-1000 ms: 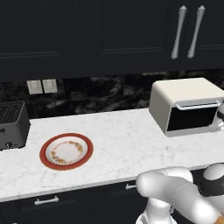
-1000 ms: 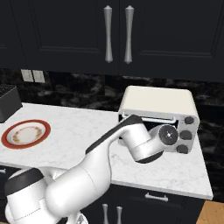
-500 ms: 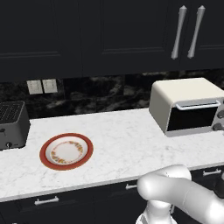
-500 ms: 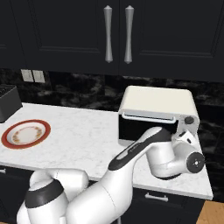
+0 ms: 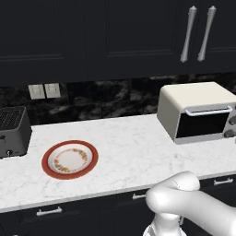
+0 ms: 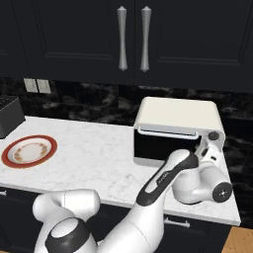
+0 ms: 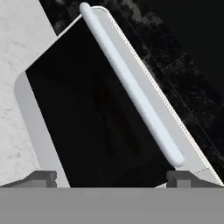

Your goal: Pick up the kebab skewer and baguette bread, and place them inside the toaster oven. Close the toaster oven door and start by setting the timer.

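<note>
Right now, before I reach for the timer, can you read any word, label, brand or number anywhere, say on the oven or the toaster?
None: no readable text in any view.
toaster oven: no brand on its body; knobs show no numbers or marks.
toaster oven door: plain dark glass with a bare handle.
slot toaster: no label.
plate: an orange rim pattern, not lettering.

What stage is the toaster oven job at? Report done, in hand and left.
Done: the plate is bare, and the toaster oven door looks shut, so the food is probably loaded; the dark glass hides it. In hand: the open gripper faces the door and its handle, holding nothing. Left: setting the timer at the knobs.
</note>
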